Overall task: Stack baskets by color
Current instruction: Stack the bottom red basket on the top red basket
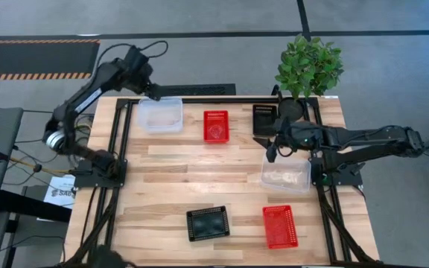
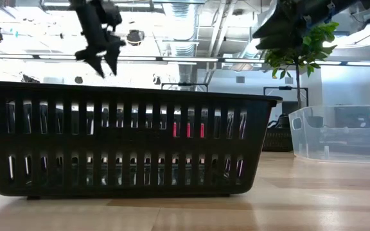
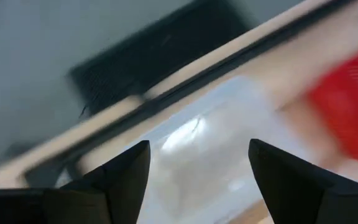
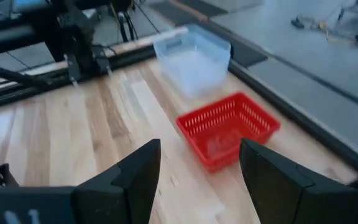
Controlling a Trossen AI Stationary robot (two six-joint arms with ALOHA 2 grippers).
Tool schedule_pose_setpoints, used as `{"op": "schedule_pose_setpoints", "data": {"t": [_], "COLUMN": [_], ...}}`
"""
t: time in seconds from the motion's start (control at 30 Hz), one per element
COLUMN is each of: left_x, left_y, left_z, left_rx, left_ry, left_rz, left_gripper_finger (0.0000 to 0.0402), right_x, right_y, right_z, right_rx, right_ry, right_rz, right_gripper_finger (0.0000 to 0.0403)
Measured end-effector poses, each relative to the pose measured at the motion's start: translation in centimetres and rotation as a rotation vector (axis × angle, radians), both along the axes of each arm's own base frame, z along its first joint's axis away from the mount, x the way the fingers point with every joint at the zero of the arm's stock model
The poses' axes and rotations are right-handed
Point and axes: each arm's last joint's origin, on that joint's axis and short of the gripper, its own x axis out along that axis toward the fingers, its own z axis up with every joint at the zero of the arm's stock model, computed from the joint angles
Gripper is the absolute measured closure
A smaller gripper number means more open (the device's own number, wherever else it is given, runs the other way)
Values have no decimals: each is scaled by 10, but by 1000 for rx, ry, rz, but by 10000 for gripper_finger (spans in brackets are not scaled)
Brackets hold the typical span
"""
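Left end effector (image 1: 155,94) hangs with its two dark wedge-shaped fingers spread apart and nothing between them, at the 11 o'clock part of the bench (image 1: 170,179), just over the far-left edge of a clear basket (image 1: 161,115). That basket is a translucent, smooth-walled plastic tub with rounded corners; in the left wrist view it shows as a pale glossy shape (image 3: 210,137) past the fingers (image 3: 120,180).

Right end effector (image 1: 272,154) is also open and empty, toward 2 o'clock, hovering over bare wood just beside the near-left of a black basket (image 1: 264,118) and just at the far-left corner of a second clear basket (image 1: 286,175), which sits at 3 o'clock.

A red basket (image 1: 216,126) of fine mesh plastic, rectangular with a flared rim, sits at 12 o'clock, near the first clear one but apart from it. Another red basket (image 1: 280,226) lies at 5 o'clock, and a second black basket (image 1: 208,222), slotted in upright bars along its walls as the low view shows (image 2: 121,144), sits at 6 o'clock. All six stand singly, none nested.

The bench is pale wooden planks framed by dark metal rails. A leafy green plant (image 1: 308,67) in a dark pot stands at the 1 o'clock corner.
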Motion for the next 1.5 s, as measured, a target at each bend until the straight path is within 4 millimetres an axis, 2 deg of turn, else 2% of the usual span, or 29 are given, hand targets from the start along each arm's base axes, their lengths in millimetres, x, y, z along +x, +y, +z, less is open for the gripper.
{"op": "schedule_pose_setpoints", "data": {"t": [0.1, 0.17, 0.33, 0.5, 0.7, 0.97, 1.13, 1.33, 1.5], "left_x": [11, 18, 33, 40, 45, 50, 55, 61, 65], "left_y": [-30, -52, -111, -160, -203, -231, -237, -237, -237], "left_z": [3, -2, -33, -69, -95, -104, -113, -119, -123], "left_rx": [92, 135, 199, 311, 418, 455, 482, 503, 496], "left_ry": [-136, -242, -513, -692, -923, -938, -881, -851, -838], "left_rz": [-177, -318, -661, -852, -992, -1061, -1126, -1138, -1141], "left_gripper_finger": [141, 141, 141, 141, 141, 141, 141, 141, 141], "right_x": [1, 1, 1, 4, 25, 62, 69, 61, 59], "right_y": [0, 2, 13, 37, 80, 136, 160, 171, 171], "right_z": [3, 1, -9, -22, -25, -27, -40, -60, -69], "right_rx": [18, 45, 178, 255, 273, 395, 458, 415, 386], "right_ry": [-35, -19, 52, 196, 422, 687, 930, 1179, 1233], "right_rz": [8, 57, 131, 198, 309, 399, 431, 451, 433], "right_gripper_finger": [163, 163, 163, 169, 190, 202, 198, 205, 228]}}
